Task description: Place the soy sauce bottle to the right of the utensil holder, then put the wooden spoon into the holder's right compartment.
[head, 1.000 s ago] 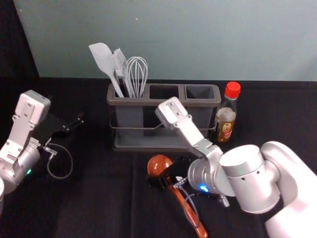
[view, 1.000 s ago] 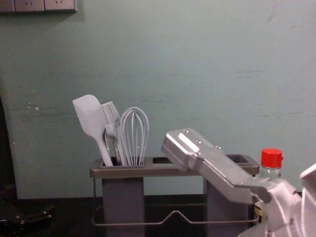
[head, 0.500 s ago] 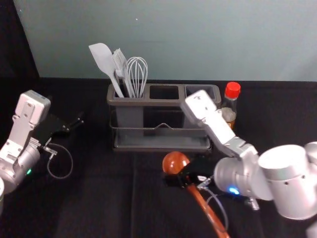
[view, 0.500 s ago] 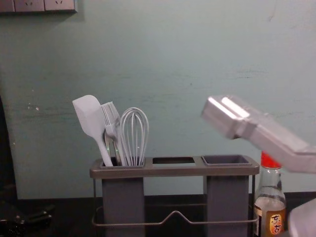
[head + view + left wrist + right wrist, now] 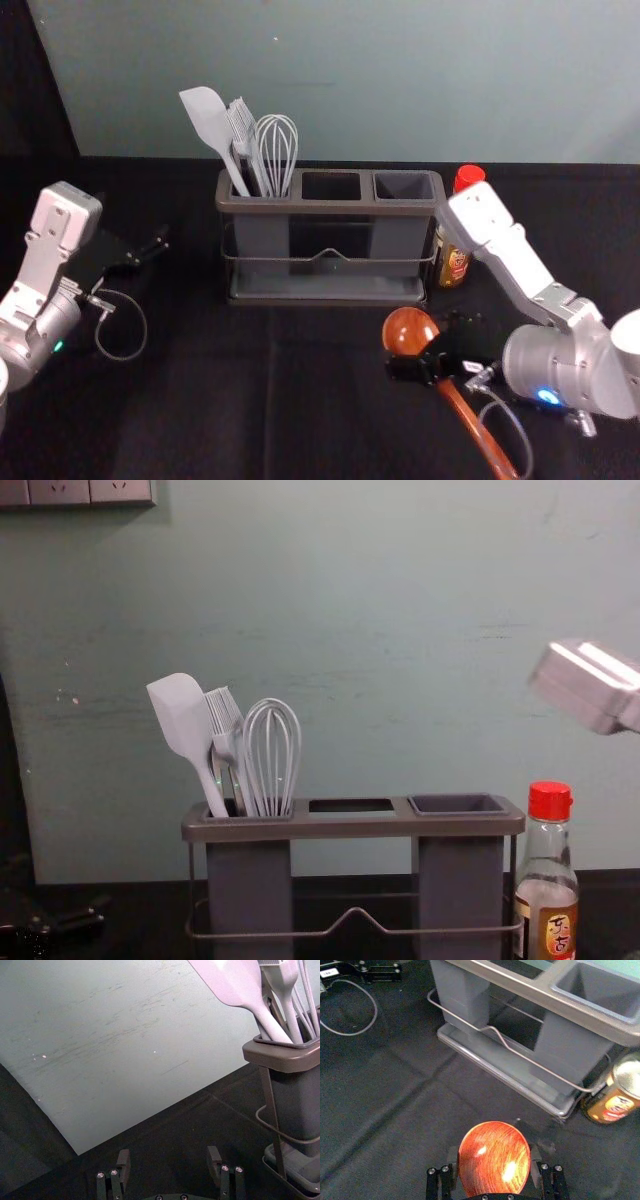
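While the right claw (image 5: 422, 348) hangs low over the near side of the desk (image 5: 200, 400), it has hold of the wooden spoon (image 5: 409, 331) at the bowl end. In its wrist view, the right claw (image 5: 494, 1157) has its fingers part-way apart, one on each side of the round bowl. The spoon's handle slants back from the claw toward the robot and to the right; whether it touches the desk, I cannot tell.

Beyond the right claw and to its left stands the grey utensil holder (image 5: 330, 208), a bent wire rail (image 5: 280, 933) running across its front. Its right compartment (image 5: 404, 186) is the nearest of the three to that claw. Farther to the claw's left, the left compartment holds a spatula (image 5: 207, 120), a pastry brush (image 5: 243, 125) and a whisk (image 5: 277, 150), their heads sticking up above the rim.

The soy sauce bottle (image 5: 454, 265) is beyond the right claw too, upright, just beside the holder's right end, with a red cap (image 5: 550, 800) on it. Part of the right arm passes in front of the bottle in the head view.

Well apart from the right claw, the left claw (image 5: 145, 235) is parked to the left of the holder. In its own wrist view, the left claw (image 5: 168, 1155) has its fingers spread wide, with nothing between them.
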